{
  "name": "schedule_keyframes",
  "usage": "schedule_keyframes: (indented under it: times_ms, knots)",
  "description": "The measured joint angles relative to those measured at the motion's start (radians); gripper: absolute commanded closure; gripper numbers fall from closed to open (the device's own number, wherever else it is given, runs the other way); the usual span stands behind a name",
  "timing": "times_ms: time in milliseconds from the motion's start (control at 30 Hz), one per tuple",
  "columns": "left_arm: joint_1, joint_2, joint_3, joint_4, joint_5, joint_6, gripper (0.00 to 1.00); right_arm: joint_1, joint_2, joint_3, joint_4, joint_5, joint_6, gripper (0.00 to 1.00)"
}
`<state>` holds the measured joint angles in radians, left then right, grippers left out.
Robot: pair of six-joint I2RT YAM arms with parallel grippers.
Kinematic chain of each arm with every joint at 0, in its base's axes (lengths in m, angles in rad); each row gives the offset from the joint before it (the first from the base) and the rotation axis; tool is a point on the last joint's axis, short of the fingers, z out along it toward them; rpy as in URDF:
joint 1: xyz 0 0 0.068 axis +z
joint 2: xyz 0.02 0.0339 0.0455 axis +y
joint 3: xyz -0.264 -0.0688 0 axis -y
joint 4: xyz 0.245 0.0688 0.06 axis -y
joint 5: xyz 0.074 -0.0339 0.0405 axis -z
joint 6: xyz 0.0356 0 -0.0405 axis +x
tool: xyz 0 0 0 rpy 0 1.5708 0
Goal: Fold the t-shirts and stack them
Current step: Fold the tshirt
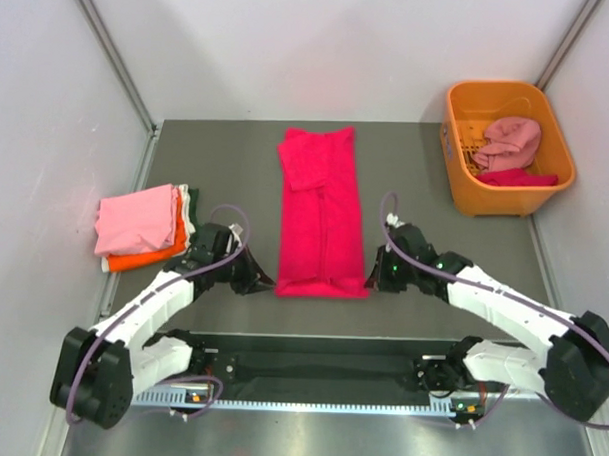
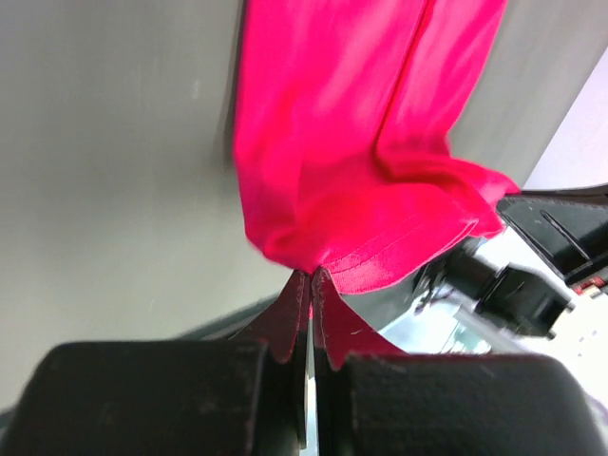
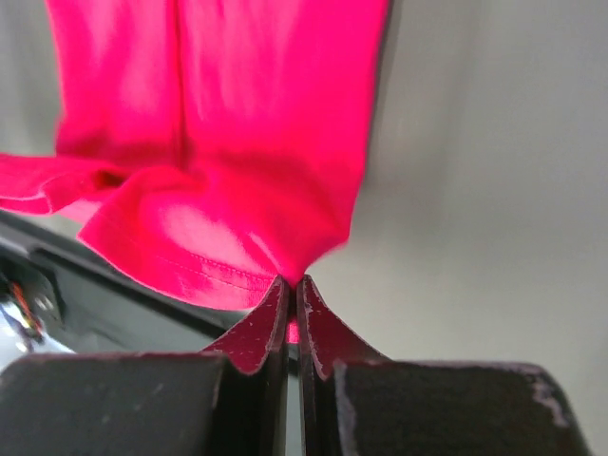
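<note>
A crimson-pink t-shirt (image 1: 320, 209) lies as a long folded strip down the middle of the table. My left gripper (image 1: 267, 282) is shut on its near left corner (image 2: 304, 256), which shows pinched between the jaws in the left wrist view. My right gripper (image 1: 373, 282) is shut on its near right corner (image 3: 304, 252). The near hem is lifted slightly off the table. A stack of folded shirts sits at the left: light pink (image 1: 135, 219) on top, orange (image 1: 143, 257) below, with white and dark green edges (image 1: 190, 209).
An orange plastic basket (image 1: 457, 163) stands at the back right with a dusty pink shirt (image 1: 510, 141) and a crimson cloth (image 1: 516, 177) inside. White walls close in the table on the left, back and right.
</note>
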<state>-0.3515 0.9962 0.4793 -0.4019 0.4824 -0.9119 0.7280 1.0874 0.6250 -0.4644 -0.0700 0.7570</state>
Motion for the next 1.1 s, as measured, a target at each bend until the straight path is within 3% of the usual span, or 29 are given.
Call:
schedule_keyframes:
  times_ms: [267,767,1100]
  knots:
    - [0.075,0.258,0.188,0.121,0.011,0.022,1.0,-0.187,0.245,0.253,0.003,-0.08,-0.149,1.0]
    - [0.145,0.779,0.703,0.202,-0.052,0.055,1.0,-0.372,0.805,0.845,-0.049,-0.171,-0.288,1.0]
    - [0.152,0.942,0.826,0.22,-0.044,0.05,1.0,-0.418,0.989,1.044,-0.117,-0.217,-0.328,1.0]
